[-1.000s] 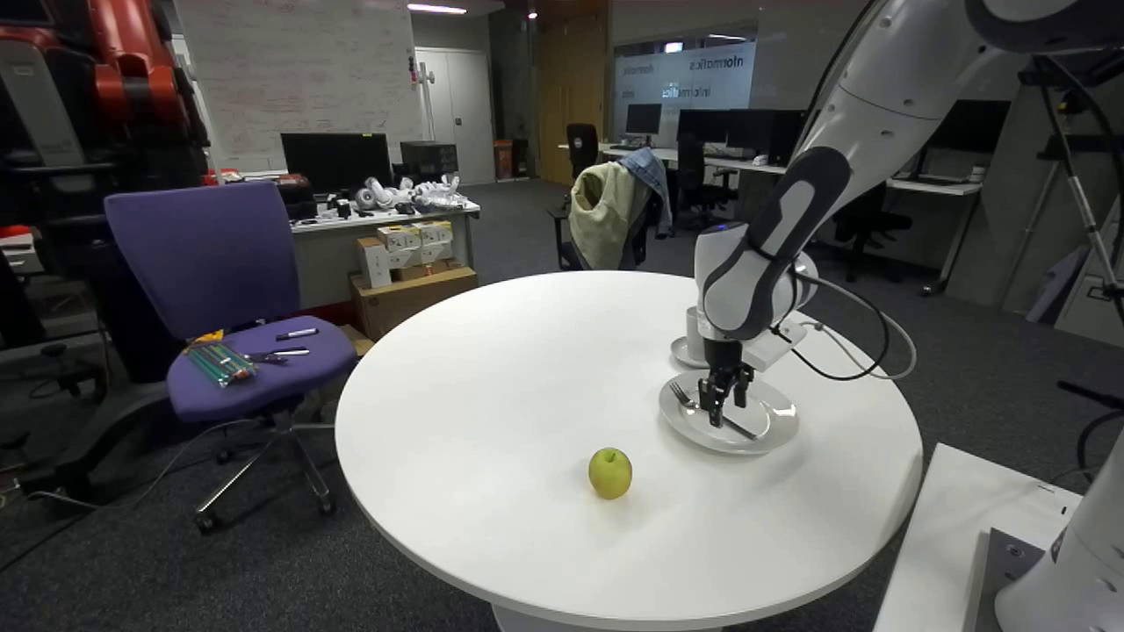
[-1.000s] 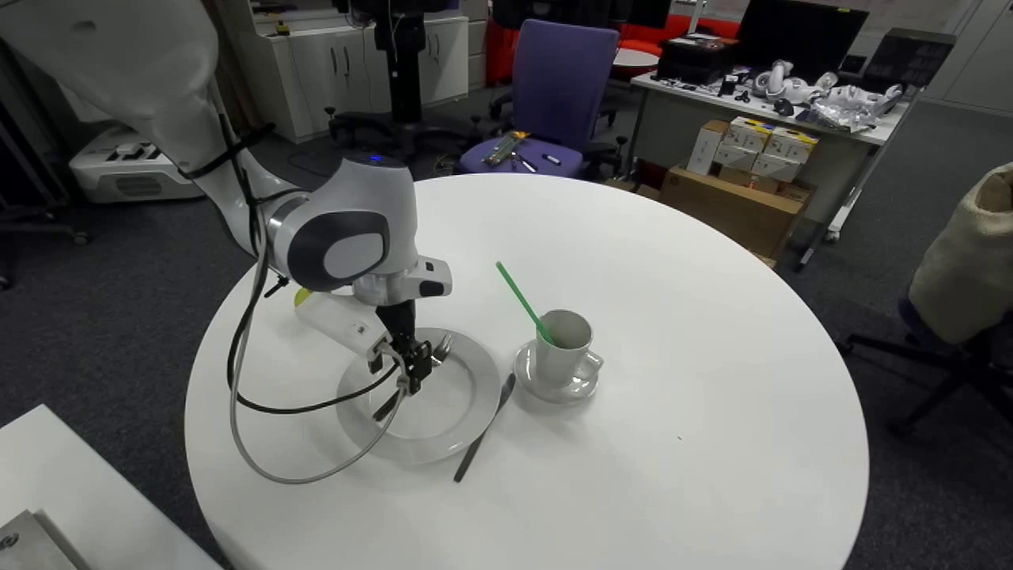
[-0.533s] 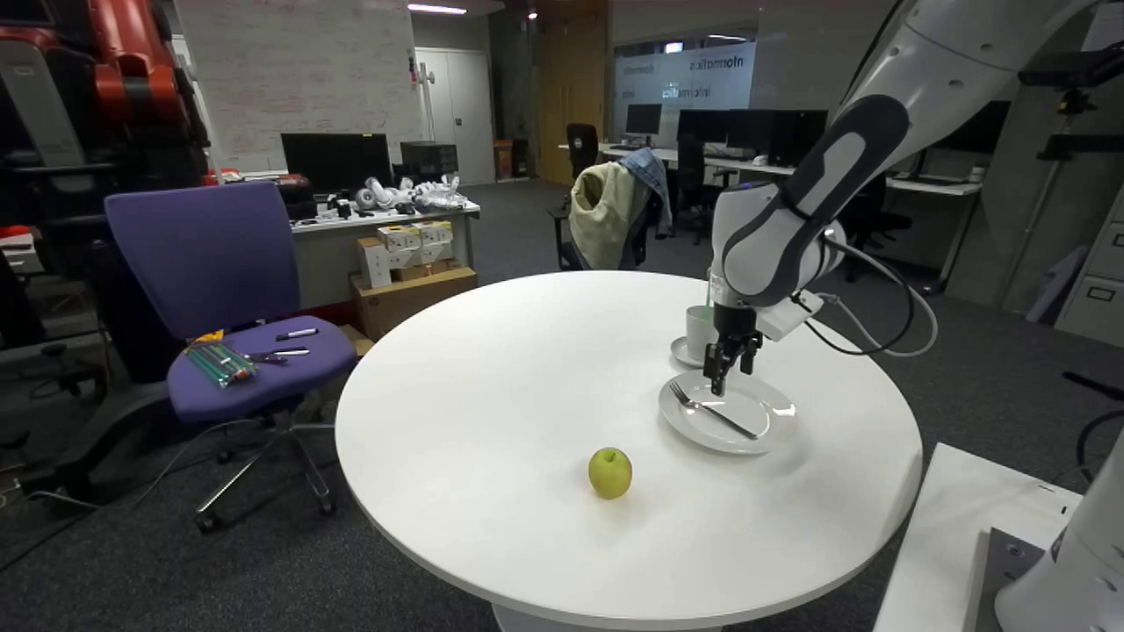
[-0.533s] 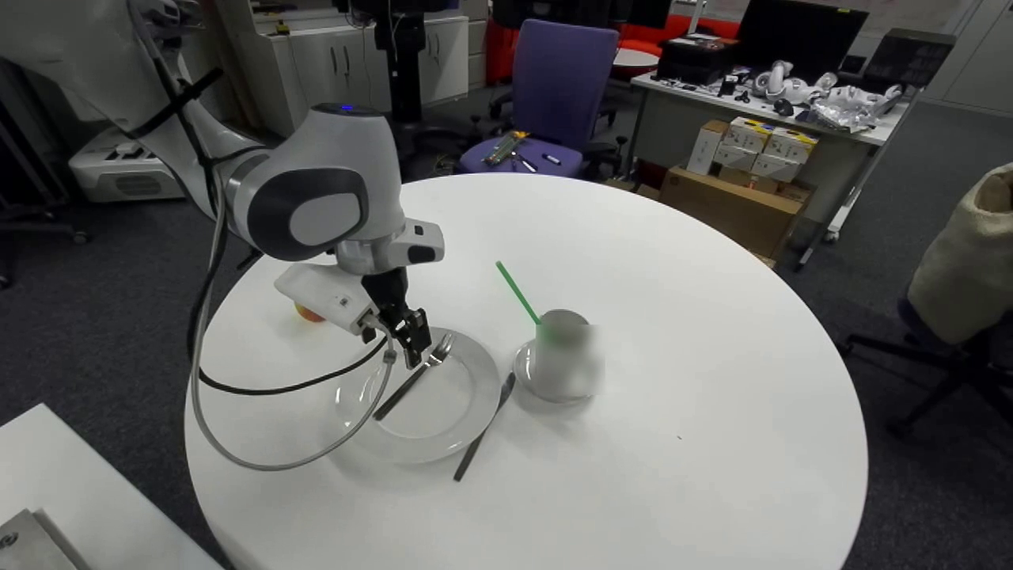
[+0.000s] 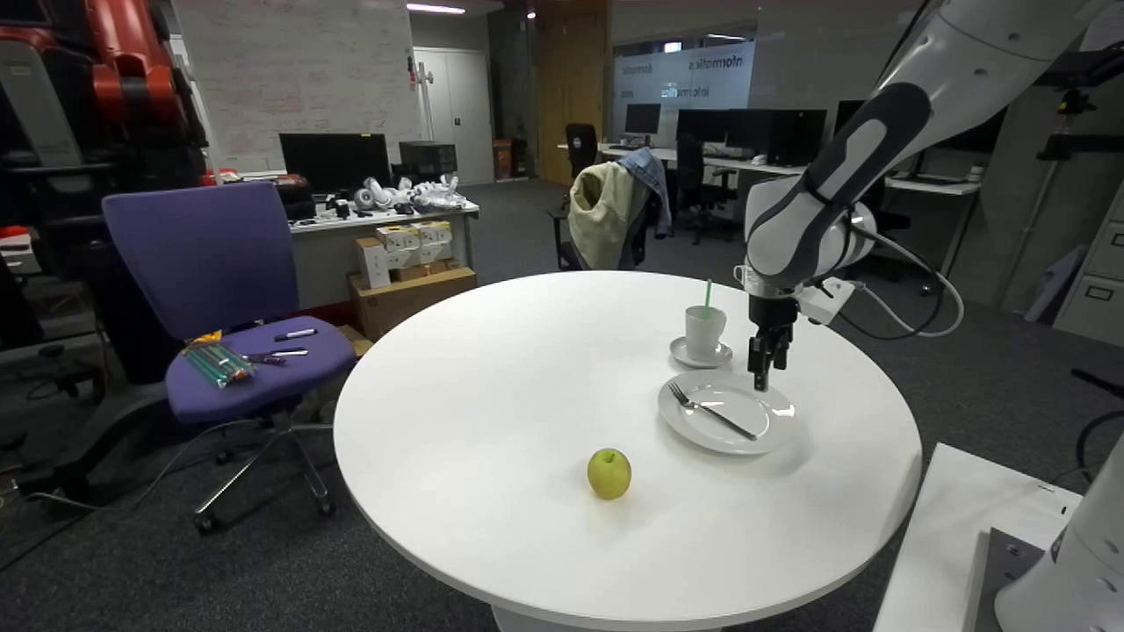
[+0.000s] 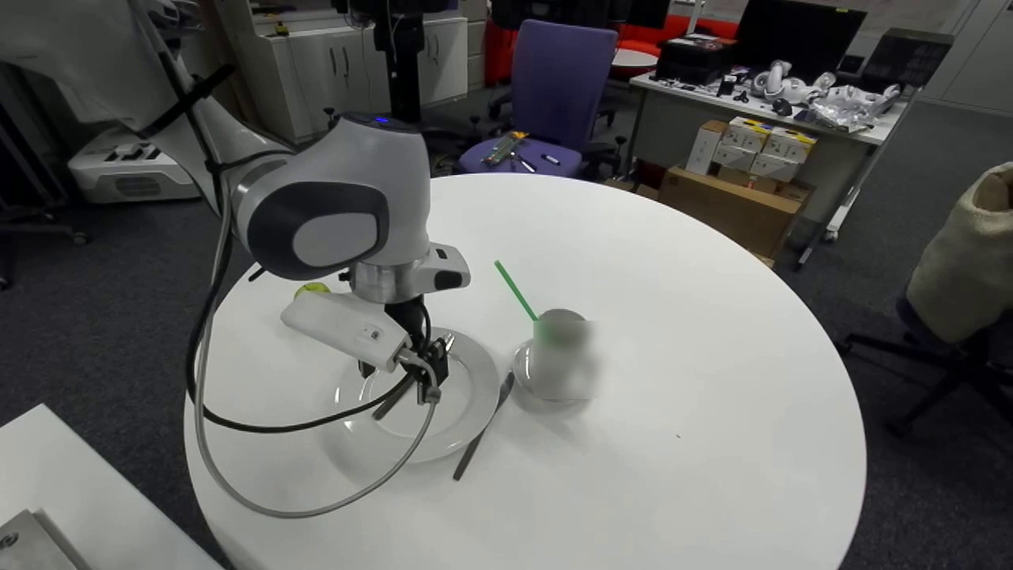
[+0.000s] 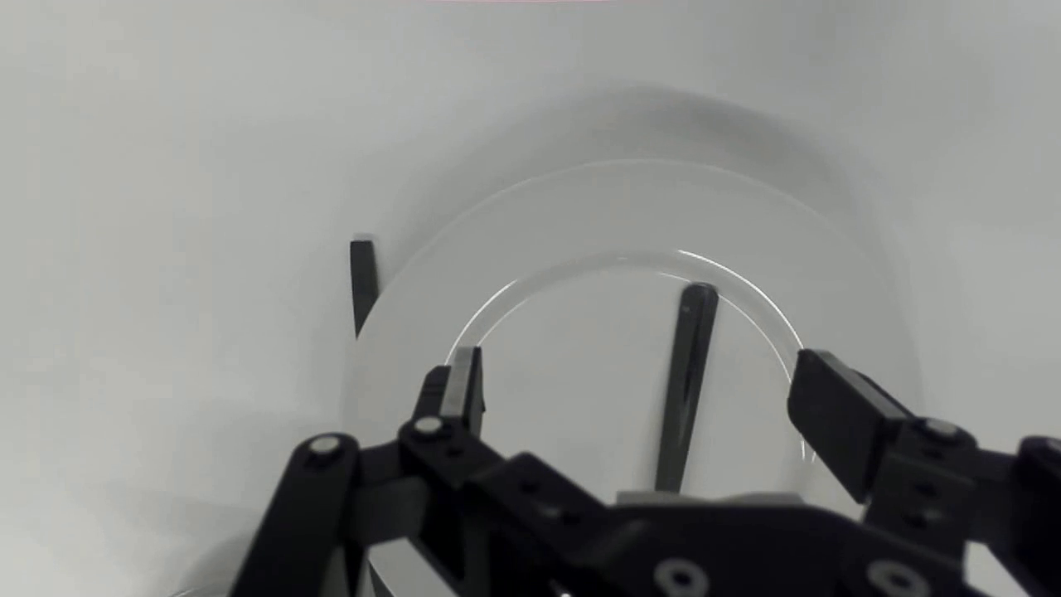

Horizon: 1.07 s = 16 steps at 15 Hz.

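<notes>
My gripper is open and empty. It hangs above the white plate, and its fingers stand apart on either side of a dark fork handle without touching it. In an exterior view the gripper is over the plate's far right rim. The fork lies across the plate, tines toward the cup side. A knife lies on the table beside the plate; its handle end also shows in the wrist view. The fork's tines are hidden in the wrist view.
A white cup with a green straw stands on a saucer beside the plate; part of the cup is blurred in an exterior view. A green apple sits on the round white table. A purple chair stands beyond.
My gripper has risen from low over the fork and moved right in an exterior view, away from the fork and cup. The fork stays on the plate. Cup and apple have not moved.
</notes>
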Motion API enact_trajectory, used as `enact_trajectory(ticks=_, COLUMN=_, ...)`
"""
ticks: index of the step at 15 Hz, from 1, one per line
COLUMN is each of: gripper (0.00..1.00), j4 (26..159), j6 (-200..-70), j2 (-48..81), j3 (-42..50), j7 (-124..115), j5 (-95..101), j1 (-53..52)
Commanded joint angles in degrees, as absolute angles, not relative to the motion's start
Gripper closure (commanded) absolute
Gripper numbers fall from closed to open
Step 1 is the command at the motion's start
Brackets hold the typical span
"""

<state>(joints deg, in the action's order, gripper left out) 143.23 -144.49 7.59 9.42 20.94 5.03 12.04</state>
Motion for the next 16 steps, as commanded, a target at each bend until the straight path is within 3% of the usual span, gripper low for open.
enact_trajectory(ticks=1, gripper=0.0, j4=143.19, j6=-144.36, j2=7.55, j3=9.42, j7=20.97, j5=5.06, j1=12.1)
enact_trajectory(ticks=16, gripper=0.0, j4=141.26, j6=-146.07, j2=7.71, j3=11.91, j7=21.3, j5=3.6, j1=14.42)
